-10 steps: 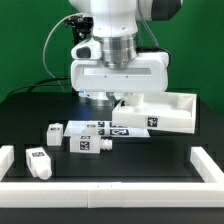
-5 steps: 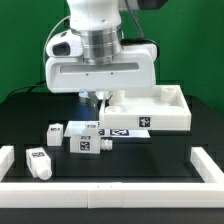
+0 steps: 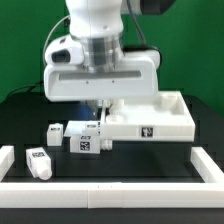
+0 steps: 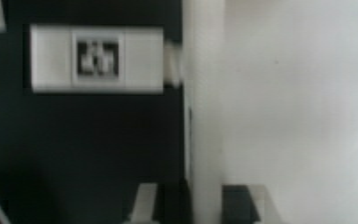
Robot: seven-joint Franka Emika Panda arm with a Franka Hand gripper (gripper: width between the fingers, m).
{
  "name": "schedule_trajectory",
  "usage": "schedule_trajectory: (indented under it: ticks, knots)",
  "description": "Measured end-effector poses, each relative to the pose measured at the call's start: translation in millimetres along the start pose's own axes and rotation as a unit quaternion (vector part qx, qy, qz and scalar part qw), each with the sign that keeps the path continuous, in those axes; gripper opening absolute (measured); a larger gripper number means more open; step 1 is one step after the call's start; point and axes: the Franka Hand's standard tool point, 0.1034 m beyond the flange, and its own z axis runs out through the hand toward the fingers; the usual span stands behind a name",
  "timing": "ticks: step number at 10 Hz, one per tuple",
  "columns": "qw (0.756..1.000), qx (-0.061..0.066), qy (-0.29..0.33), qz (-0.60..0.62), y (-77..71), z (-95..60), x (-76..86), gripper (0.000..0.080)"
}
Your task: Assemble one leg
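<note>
My gripper (image 3: 100, 112) is shut on the left rim of the large white recessed panel (image 3: 150, 120), which lies square to the exterior view. In the wrist view my two fingertips (image 4: 197, 190) straddle the panel's edge (image 4: 282, 100). A small white leg with a tag (image 3: 87, 142) lies just in front of the gripper and also shows in the wrist view (image 4: 96, 58). Another leg (image 3: 54, 131) lies to its left. A third leg (image 3: 38, 161) lies near the front left corner.
The marker board (image 3: 78, 127) lies flat behind the nearest leg, partly hidden by the panel. Low white rails border the black table at the front (image 3: 110, 196), on the exterior view's left (image 3: 5, 158) and on its right (image 3: 206, 164).
The arm has shifted toward the exterior view's left and turned the held panel from a slanted pose to square. The panel now covers more of the marker board. The legs have not moved.
</note>
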Motion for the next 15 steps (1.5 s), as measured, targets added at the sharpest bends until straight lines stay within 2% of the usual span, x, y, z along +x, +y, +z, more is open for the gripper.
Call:
schedule_trajectory:
  ticks: [2,3,7,11,13,14,15]
  knots:
    - [0.999,-0.009,0.015,-0.038,1.3,-10.8,53.3,0.0057]
    - [0.999,-0.012,0.019,-0.04,1.4,-8.8,60.7,0.0057]
    - [0.999,-0.013,0.015,-0.039,1.8,-3.4,59.5,0.0057]
    - [0.998,-0.036,0.028,-0.04,-12.2,36.5,78.0,0.0057]
    - [0.999,-0.04,0.016,-0.022,-18.2,41.5,89.8,0.0057]
    - [0.999,-0.043,0.005,-0.011,-18.1,42.9,90.6,0.0057]
    - [0.999,-0.053,0.004,0.0,-18.0,45.4,91.2,0.0058]
